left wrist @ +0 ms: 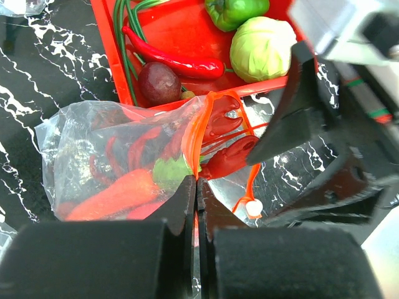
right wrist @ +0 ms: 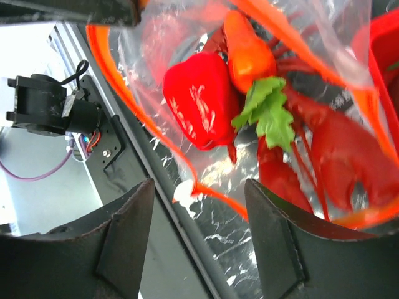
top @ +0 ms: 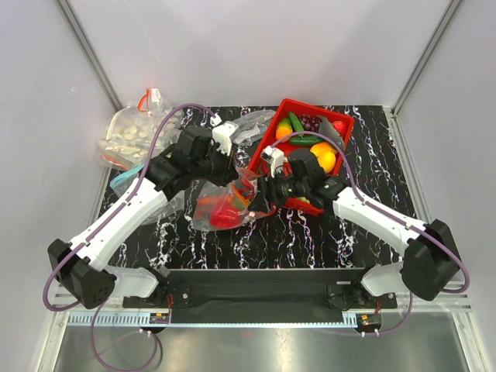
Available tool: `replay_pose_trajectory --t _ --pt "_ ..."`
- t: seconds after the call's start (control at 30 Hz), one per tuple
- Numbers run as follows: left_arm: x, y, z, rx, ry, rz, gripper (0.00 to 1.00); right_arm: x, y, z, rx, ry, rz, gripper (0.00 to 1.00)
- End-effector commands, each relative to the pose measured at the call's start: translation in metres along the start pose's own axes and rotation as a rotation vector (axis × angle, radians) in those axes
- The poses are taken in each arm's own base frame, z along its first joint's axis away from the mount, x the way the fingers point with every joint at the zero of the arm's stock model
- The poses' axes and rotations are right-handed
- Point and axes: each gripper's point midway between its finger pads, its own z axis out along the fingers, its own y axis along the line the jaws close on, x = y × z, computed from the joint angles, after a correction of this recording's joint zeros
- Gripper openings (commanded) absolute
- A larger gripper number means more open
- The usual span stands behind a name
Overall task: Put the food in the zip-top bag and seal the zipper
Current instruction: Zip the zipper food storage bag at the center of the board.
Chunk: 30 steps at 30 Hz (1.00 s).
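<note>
Farthest left of the red tray (top: 310, 108): left tool (left wrist: 196, 187), clenched on the zipper (left wrist: 194, 134). Just left of the tray's near corner, on the surface (top: 325, 232): zip-top bag (top: 225, 205), holding pepper (right wrist: 199, 103), carrot (right wrist: 246, 50) and lobster (right wrist: 349, 156). At the tray's near edge: right tool (right wrist: 198, 187), released, fingers spread wide.

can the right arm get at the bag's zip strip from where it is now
Probably yes. The right gripper is open at the mouth of the bag, and the zip strip runs just past its fingertips with nothing between. The left gripper pinches the strip elsewhere.
</note>
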Motion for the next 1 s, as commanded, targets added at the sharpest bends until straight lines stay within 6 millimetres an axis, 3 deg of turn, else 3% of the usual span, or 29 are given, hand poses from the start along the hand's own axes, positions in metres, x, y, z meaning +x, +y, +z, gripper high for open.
replay_pose_trajectory --t 0.0,0.17,0.43,0.53,0.67,0.7,0.73,0.8,0.87,0.97 --pt "-0.019 -0.007 -0.001 0.042 -0.069 0.013 0.0 -0.03 0.011 0.009 -0.068 -0.082 -0.113 0.65" --pt "-0.018 -0.008 -0.001 0.046 -0.068 0.01 0.0 -0.029 0.012 0.024 -0.107 -0.083 -0.12 0.58" --pt "-0.018 -0.007 0.001 0.041 -0.065 0.011 0.0 -0.032 0.044 0.019 -0.211 -0.123 -0.103 0.11" --pt "-0.02 -0.008 -0.001 0.047 -0.067 0.028 0.18 -0.034 0.06 0.012 -0.273 -0.148 -0.051 0.0" --pt "-0.029 -0.004 -0.015 0.022 -0.113 0.067 0.5 -0.036 0.068 0.003 -0.283 -0.183 -0.007 0.0" --pt "-0.032 -0.003 -0.019 0.01 -0.127 0.071 0.68 -0.039 0.072 -0.002 -0.282 -0.204 0.002 0.0" --pt "-0.035 -0.003 -0.024 0.008 -0.138 0.077 0.75 -0.041 0.074 -0.005 -0.281 -0.214 0.007 0.0" --pt "-0.041 -0.008 -0.038 0.013 -0.172 0.084 0.87 -0.046 0.076 -0.013 -0.262 -0.242 0.028 0.0" --pt "-0.048 -0.017 -0.057 0.038 -0.225 0.101 0.9 -0.05 0.077 -0.019 -0.247 -0.26 0.045 0.0" --pt "-0.039 -0.028 -0.075 0.09 -0.264 0.123 0.99 -0.064 0.08 -0.033 -0.201 -0.302 0.082 0.0"
